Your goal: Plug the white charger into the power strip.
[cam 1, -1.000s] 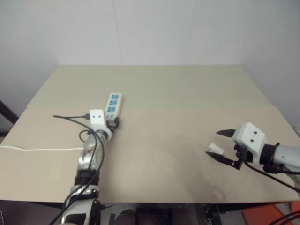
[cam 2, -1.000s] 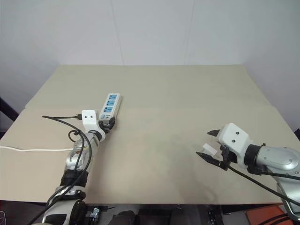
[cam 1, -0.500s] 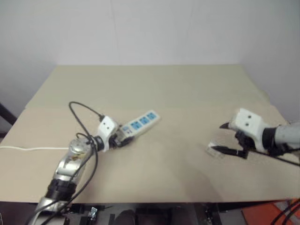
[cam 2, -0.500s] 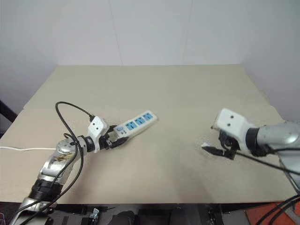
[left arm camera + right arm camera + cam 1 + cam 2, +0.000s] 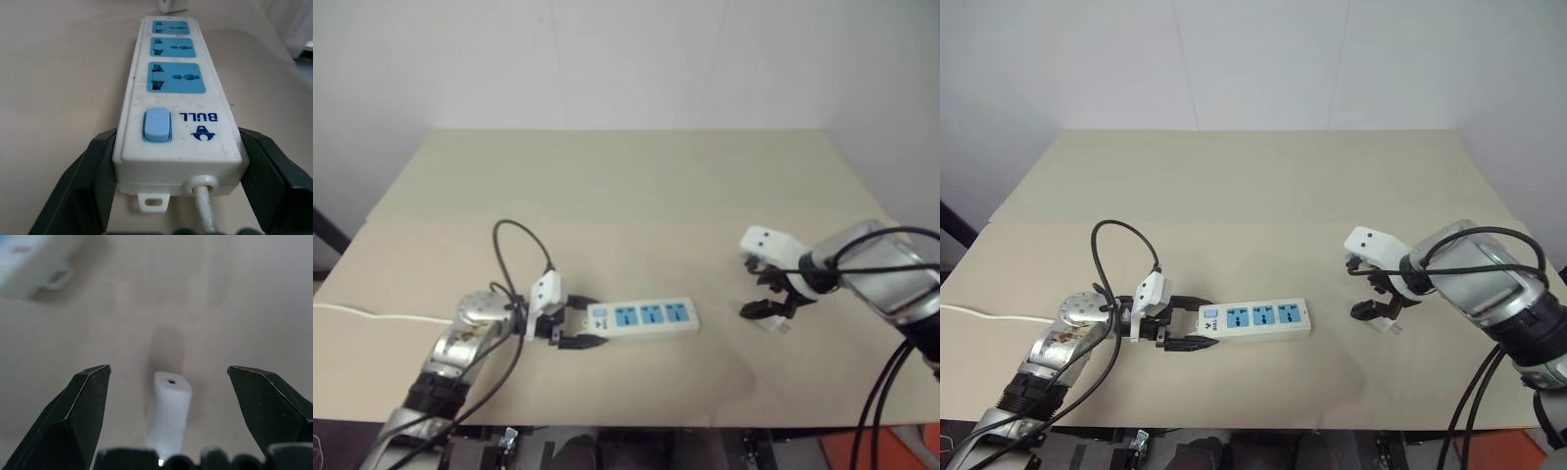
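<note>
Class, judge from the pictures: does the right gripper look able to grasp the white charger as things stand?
Probably yes: the right gripper is open, the white charger lies between its fingers, nothing blocking.

Bare test room, plain table (image 5: 636, 176), blank white wall (image 5: 607, 59)

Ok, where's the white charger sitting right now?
The white charger lies on the table on the robot's right, under the right gripper, between its open fingers, to the right of the power strip.
</note>
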`<action>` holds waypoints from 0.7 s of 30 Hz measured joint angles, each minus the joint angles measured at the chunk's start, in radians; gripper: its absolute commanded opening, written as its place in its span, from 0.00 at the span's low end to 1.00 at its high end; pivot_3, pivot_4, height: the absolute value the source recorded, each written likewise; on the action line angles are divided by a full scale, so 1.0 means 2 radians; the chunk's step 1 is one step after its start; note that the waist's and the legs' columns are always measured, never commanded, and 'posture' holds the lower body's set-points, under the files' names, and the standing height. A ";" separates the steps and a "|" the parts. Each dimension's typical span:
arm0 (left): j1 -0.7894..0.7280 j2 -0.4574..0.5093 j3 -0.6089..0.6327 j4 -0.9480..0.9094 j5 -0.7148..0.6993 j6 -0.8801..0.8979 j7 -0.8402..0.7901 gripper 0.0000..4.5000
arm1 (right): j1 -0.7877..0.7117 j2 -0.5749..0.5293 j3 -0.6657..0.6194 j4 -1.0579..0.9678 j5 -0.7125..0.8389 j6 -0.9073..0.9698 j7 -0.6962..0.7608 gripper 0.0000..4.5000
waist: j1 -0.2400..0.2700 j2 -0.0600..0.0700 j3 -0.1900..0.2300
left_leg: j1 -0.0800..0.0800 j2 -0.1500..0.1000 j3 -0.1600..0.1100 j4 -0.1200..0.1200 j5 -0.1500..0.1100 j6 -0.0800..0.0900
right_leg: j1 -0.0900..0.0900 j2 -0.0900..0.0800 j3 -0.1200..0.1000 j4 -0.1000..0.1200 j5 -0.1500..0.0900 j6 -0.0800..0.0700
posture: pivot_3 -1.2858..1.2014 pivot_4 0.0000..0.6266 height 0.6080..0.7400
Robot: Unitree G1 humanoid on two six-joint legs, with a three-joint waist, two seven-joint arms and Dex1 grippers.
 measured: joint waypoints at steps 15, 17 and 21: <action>-0.005 -0.008 -0.004 0.009 0.008 -0.016 -0.008 0.73 | -0.021 0.031 0.040 0.018 -0.004 0.067 -0.008 1.00 | -0.002 0.000 0.000 | 0.000 0.000 0.000 0.000 0.000 0.000 | 0.000 0.000 0.000 0.001 0.000 0.000 | 0.52 0.24 1.00; -0.005 -0.012 -0.004 0.009 0.012 -0.017 -0.007 0.73 | -0.021 0.035 0.040 0.022 -0.001 0.072 -0.011 1.00 | -0.002 0.001 0.000 | 0.000 0.000 0.000 0.000 0.000 0.000 | 0.000 0.000 0.000 0.001 0.000 0.000 | 0.52 0.24 1.00; -0.005 -0.012 -0.004 0.009 0.013 -0.017 -0.006 0.73 | -0.022 0.035 0.040 0.029 0.000 0.076 -0.016 1.00 | -0.002 0.001 -0.001 | 0.000 0.000 0.000 0.000 0.000 0.000 | 0.000 0.000 0.000 0.001 0.000 0.000 | 0.52 0.24 1.00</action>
